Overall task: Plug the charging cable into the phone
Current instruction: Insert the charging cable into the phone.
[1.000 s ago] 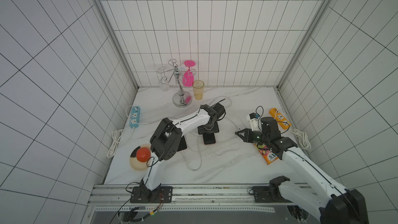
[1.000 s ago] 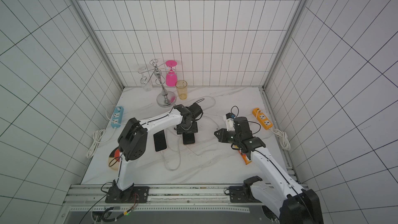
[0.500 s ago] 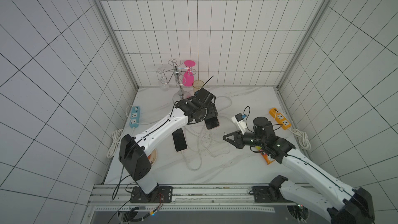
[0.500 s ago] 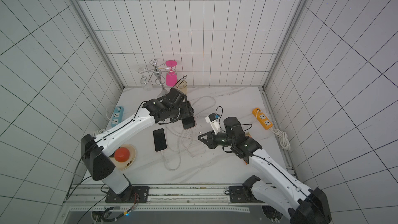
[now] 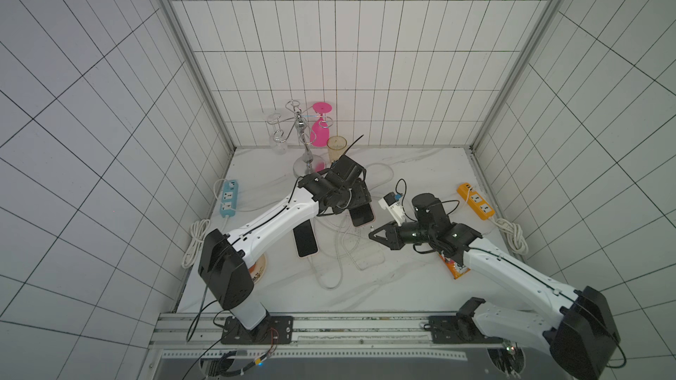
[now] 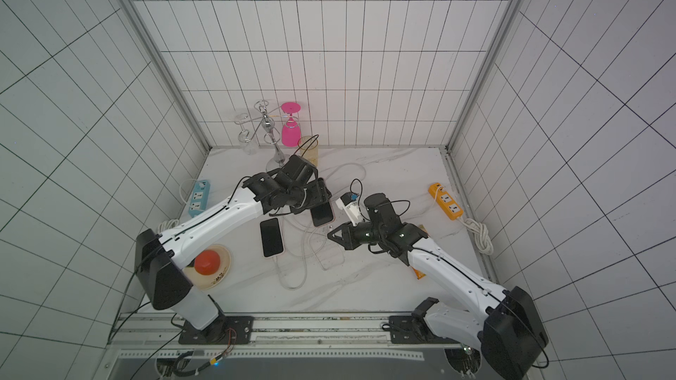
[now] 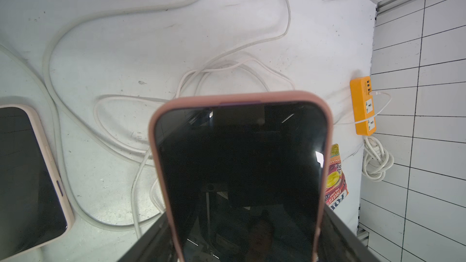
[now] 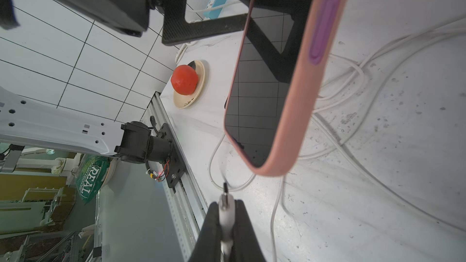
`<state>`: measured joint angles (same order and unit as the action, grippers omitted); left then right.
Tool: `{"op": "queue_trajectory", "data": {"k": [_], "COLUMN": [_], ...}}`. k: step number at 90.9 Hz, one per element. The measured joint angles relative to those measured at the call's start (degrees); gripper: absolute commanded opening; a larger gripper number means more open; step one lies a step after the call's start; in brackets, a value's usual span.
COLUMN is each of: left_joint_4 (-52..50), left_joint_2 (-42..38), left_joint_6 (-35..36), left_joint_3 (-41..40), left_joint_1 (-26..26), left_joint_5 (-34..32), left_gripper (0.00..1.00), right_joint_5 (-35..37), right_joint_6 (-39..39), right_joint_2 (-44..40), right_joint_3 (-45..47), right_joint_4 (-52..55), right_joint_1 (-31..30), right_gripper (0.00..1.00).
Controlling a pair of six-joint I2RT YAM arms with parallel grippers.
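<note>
The step in hand looks like the mating itself. The left pincer point(image 5: 354, 197) is clamped across the sides of the pink-cased phone point(image 5: 363, 215) and holds it off the counter point(image 5: 409, 286). The right pincer point(image 5: 374, 236) is pressed together on the white plug point(image 8: 225, 201) of the charging cable point(image 7: 126, 97), with the metal tip bare ahead of the jaws. In both top views the plug sits just beside the phone's free end, at about 5 o'clock of it, not touching. To do this well I would first square the tip to the purple oval cut-out point(image 8: 324, 26) in the case edge, which I take for the port, since the tip seems aimed past the corner rather than at it. Then I would push slowly along the phone's long axis, the left arm holding firm. The slack loops on the counter should let the cable follow. Room is tight behind: the glass rack point(image 5: 301, 129) and cup point(image 5: 336, 146) stand at 11 to 12 o'clock of the left pincer, and a second phone point(image 5: 305, 241) lies at 7 to 8 o'clock. Toward 3 o'clock the right arm is in the way, short of the orange power strip point(image 5: 475, 204) near the counter's edge.
</note>
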<state>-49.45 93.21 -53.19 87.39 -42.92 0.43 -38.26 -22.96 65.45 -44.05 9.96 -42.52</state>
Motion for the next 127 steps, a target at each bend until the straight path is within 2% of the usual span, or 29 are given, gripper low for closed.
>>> {"op": "queue_trajectory", "data": {"k": [31, 127], "left_joint_4": [1.03, 2.12], "left_joint_2": [-1.97, -1.2], "left_joint_6": [-0.46, -0.94], "left_joint_3": [-1.49, -2.78], "left_joint_1": [-0.11, -0.94], "left_joint_5": [0.74, 1.09], "left_gripper": [0.28, 0.28], "right_joint_5": [-0.31, -2.27], "right_joint_6": [-0.44, -4.31], "right_joint_2": [3.45, 5.62], "right_joint_3": [-0.61, -0.87], "right_joint_4": [-0.61, -2.62], "right_joint_1": [0.0, -0.24], "right_gripper": [0.0, 0.0]}}
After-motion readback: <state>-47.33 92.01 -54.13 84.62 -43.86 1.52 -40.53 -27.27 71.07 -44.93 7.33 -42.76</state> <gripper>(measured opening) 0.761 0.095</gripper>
